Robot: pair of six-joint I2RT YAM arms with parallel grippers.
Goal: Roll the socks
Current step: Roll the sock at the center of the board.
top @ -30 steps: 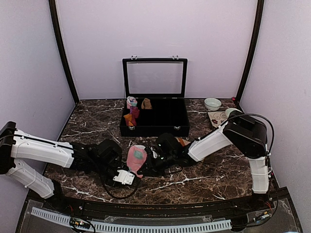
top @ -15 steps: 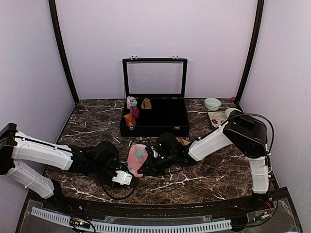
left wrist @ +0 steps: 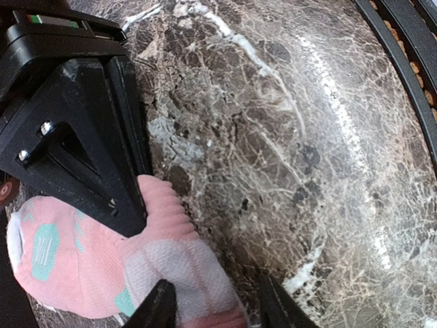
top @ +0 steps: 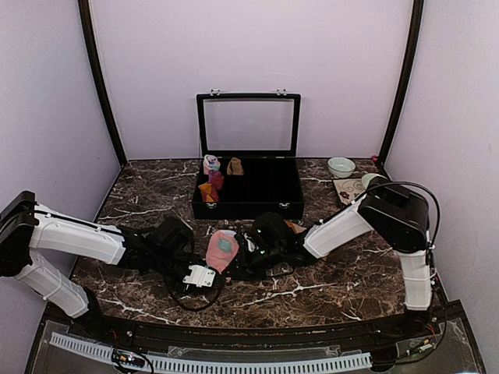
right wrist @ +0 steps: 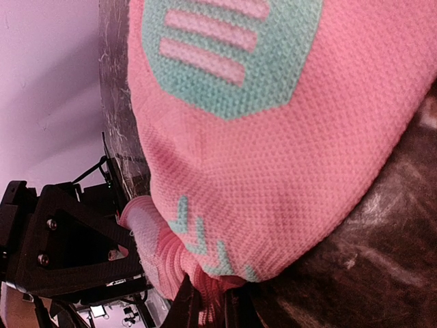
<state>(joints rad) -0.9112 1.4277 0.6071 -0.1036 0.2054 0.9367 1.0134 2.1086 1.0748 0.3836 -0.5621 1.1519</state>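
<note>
Dark veined marble forms the worktop (top: 327,288), closed in by pale lilac walls. From above, a black case (top: 257,204) stands open at the back with small rolled bundles (top: 210,181) in its left cells, and a bowl (top: 341,166) sits off to its right. Near the front edge the pink sock (top: 221,249) is bunched up between the left claw (top: 207,266) and the right claw (top: 240,255), both low over the marble. A tan scrap just behind the right arm may be the striped sock (top: 293,227); too little shows to be sure.

The left wrist view has its own fingers partway apart, astride the sock's ribbed cuff. One finger touches fabric and a dark sliver shows beside the other, so I cannot tell whether it bites. The right claw presses on the cloth from the upper left.

The right wrist view is filled by the sock's pink knit, with the right claw nipped tight on the hem at the bottom edge.

The pink pair looks mid-roll, gathered but not yet a firm bundle. Next, the left claw likely needs a sure hold on the cuff before turning it over the body, since slack knit could slip free.
</note>
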